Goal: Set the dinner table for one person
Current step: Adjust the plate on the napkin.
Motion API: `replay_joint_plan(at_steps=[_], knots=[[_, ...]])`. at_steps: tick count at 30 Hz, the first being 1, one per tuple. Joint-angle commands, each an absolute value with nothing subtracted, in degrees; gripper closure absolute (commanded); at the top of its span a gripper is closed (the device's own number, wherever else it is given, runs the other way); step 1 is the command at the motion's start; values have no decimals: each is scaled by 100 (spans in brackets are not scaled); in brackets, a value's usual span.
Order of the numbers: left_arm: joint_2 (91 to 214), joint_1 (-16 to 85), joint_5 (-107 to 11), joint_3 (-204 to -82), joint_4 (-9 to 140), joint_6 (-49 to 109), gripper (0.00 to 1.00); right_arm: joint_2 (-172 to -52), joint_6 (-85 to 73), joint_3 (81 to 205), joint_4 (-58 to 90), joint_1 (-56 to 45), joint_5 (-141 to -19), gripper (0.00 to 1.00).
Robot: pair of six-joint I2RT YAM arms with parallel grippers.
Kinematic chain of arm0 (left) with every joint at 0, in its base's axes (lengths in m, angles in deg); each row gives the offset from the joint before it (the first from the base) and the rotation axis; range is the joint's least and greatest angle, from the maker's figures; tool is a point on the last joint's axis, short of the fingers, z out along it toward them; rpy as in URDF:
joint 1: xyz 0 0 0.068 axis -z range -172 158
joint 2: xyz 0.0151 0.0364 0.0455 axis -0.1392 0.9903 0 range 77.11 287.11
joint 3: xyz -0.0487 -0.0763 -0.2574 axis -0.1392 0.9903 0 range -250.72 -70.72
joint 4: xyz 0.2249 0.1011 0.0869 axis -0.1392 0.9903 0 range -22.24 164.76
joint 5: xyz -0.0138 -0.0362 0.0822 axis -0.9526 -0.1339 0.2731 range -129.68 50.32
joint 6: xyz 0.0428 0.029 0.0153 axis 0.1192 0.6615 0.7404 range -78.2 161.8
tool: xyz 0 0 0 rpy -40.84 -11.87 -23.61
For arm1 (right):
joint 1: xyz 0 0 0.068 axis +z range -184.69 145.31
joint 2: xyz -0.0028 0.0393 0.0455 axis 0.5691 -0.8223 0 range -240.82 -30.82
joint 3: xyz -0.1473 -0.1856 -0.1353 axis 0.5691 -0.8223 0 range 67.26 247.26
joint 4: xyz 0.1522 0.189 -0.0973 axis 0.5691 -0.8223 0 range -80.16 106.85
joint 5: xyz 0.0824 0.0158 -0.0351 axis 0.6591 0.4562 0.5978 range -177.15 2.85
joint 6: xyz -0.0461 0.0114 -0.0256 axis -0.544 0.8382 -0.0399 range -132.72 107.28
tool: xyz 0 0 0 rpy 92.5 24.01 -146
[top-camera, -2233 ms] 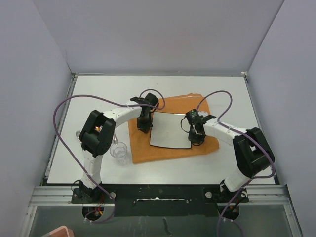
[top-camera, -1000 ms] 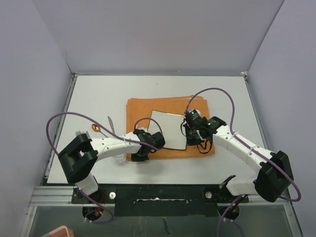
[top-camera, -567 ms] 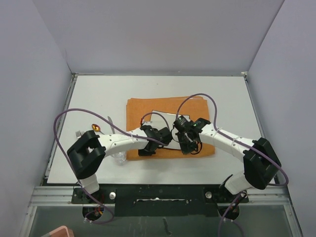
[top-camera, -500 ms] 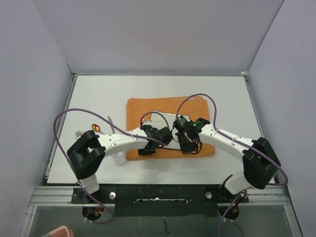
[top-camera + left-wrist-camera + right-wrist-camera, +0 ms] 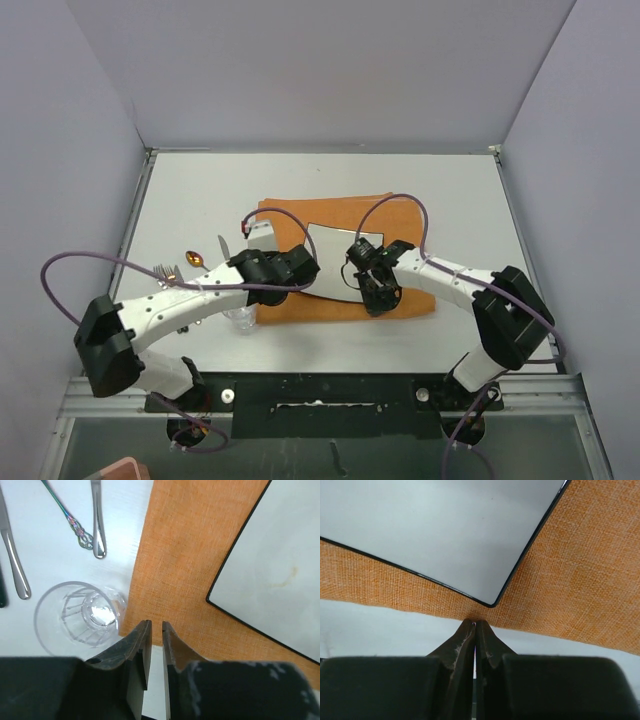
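The dinner table (image 5: 200, 190) is a white top. An orange mat (image 5: 285, 222) lies at its middle with a square white plate (image 5: 335, 262) on it. My left gripper (image 5: 297, 268) hangs above the mat's near left part; in the left wrist view its jaws (image 5: 154, 625) stand a narrow gap apart with nothing between them, over the mat's (image 5: 185, 565) near edge. My right gripper (image 5: 372, 296) is at the mat's near edge below the plate's corner; in the right wrist view its tips (image 5: 474, 623) are closed together on that edge of the mat (image 5: 580, 590).
A clear glass (image 5: 240, 318) stands off the mat's near left corner, close to my left gripper (image 5: 80, 612). A fork (image 5: 165, 270), a spoon (image 5: 195, 259) and a knife (image 5: 222, 247) lie left of the mat. Walls enclose the table.
My left gripper has lifted off the mat's near edge and pulled back to the left, its arm swung low. My right gripper has moved to the mat's near edge.
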State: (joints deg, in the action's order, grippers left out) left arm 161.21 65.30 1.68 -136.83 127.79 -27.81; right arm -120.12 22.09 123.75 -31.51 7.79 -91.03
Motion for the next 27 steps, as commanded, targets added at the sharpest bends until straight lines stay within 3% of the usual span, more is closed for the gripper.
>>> replay_joint_plan(at_steps=[1, 4, 27], knots=[[15198, 6496, 875, -13301, 12516, -2803, 82, -12174, 2204, 12411, -2922, 807, -9225, 100], [14893, 6491, 875, -13064, 12395, -2723, 77, -12278, 2084, 12575, -2951, 758, -9400, 100], [14839, 6496, 587, -12728, 12345, -2860, 75, -12572, 1691, 13440, -3082, -25, -9498, 100]])
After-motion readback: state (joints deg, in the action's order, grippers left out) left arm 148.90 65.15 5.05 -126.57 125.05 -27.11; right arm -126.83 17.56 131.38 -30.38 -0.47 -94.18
